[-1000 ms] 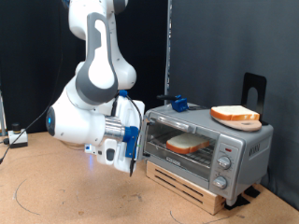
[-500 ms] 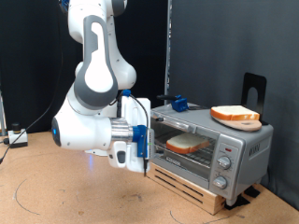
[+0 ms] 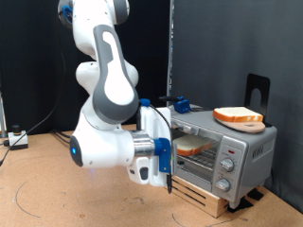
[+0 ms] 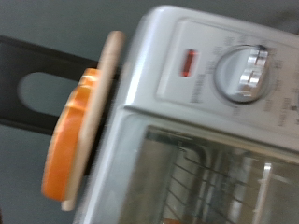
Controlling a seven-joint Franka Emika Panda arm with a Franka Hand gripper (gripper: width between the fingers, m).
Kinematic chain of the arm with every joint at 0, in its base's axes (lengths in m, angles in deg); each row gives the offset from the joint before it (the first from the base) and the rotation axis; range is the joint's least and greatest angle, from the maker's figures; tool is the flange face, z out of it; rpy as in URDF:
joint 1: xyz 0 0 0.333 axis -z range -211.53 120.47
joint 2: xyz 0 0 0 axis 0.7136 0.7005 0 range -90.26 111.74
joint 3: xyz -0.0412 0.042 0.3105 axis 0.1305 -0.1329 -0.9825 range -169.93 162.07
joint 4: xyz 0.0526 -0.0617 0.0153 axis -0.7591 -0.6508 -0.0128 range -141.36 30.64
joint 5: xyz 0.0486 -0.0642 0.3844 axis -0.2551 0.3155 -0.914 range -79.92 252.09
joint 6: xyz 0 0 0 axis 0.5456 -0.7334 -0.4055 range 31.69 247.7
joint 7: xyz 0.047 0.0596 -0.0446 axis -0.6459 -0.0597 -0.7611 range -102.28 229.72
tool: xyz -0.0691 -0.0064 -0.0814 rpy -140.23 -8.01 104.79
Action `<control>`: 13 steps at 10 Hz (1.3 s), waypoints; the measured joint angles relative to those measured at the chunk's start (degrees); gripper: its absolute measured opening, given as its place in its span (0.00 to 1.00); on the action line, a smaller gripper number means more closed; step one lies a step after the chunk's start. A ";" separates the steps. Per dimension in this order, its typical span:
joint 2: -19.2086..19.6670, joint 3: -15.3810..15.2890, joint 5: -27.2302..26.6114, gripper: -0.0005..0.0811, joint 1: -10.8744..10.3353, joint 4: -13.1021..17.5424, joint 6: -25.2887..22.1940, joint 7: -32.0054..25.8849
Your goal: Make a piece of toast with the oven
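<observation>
An orange-crusted slice (image 3: 239, 115) on a round tan board (image 4: 101, 112) lies beside a black stand (image 3: 256, 93).

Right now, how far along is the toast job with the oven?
Done: the piece of toast already lies on the rack inside the oven, behind its glass door, which appears closed. In hand: the gripper is at the oven's front, holding nothing visible. Left: the knobs are untouched by it at this moment.
</observation>
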 joint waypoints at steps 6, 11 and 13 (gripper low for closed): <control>4.07 0.42 3.00 1.00 -3.90 3.42 7.31 4.83; 10.54 0.38 8.69 1.00 -5.08 7.16 6.55 5.86; 13.38 0.19 9.54 1.00 -5.71 9.59 6.72 4.33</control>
